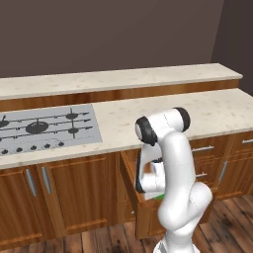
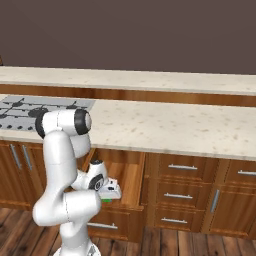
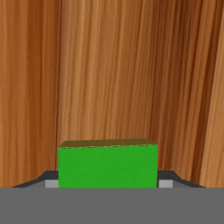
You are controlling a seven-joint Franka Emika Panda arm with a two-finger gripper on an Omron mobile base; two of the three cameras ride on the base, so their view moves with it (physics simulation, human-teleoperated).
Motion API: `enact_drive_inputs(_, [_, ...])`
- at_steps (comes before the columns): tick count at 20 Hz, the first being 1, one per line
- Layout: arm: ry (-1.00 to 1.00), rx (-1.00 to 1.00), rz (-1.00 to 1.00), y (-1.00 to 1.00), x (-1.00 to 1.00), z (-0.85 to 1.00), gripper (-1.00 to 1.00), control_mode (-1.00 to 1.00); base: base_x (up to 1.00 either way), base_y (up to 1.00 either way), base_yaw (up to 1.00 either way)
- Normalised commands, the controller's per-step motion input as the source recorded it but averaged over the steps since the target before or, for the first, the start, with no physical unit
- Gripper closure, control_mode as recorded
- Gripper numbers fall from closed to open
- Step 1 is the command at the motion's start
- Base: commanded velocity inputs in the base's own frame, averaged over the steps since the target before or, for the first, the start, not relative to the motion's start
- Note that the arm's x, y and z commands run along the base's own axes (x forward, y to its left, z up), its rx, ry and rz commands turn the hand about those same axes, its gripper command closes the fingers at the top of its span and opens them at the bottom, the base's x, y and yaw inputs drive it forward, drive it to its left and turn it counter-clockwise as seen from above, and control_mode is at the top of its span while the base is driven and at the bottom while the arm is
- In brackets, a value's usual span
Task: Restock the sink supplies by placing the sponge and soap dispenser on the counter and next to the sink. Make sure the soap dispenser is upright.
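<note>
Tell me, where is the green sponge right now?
The sponge sits between the robot's jaws, low inside the open wooden drawer beneath the counter, right of the stovetop.

The sponge (image 3: 108,164) sits low in my view, a bright green block with a thin yellow top edge, between my gripper (image 3: 108,183) tips. Behind it is brown wood (image 3: 131,70), its grain running vertically.

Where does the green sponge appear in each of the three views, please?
Left base view: the sponge is a green sliver at lower centre-right, beside the arm, in the open drawer.
Right base view: green bit under the hand, lower left.
Hand view: large green block, bottom centre.
Shared landmark: the drawer.
</note>
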Motion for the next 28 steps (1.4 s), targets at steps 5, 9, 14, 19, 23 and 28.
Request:
enact_drive_inputs(5, [0.0,0.02,0.0,-0.21,0.01,0.0,1.0,-1.0,0.0,0.0,0.0])
enact_drive_inputs(9, [0.0,0.05,0.05,-0.28,0.0,0.19,1.0,-1.0,0.0,0.0,0.0])
enact_drive_inputs(14, [0.0,0.0,0.08,-0.16,0.0,0.87,1.0,-1.0,0.0,0.0,0.0])
enact_drive_inputs(19, [0.0,0.0,0.08,-0.04,-0.02,1.0,1.0,-1.0,0.0,0.0,0.0])
enact_drive_inputs(23, [0.0,0.0,0.04,0.0,-0.16,1.0,1.0,-1.0,0.0,0.0,0.0])
enact_drive_inputs(28, [-0.01,0.0,0.04,-0.01,-0.15,1.0,1.0,-1.0,0.0,0.0,0.0])
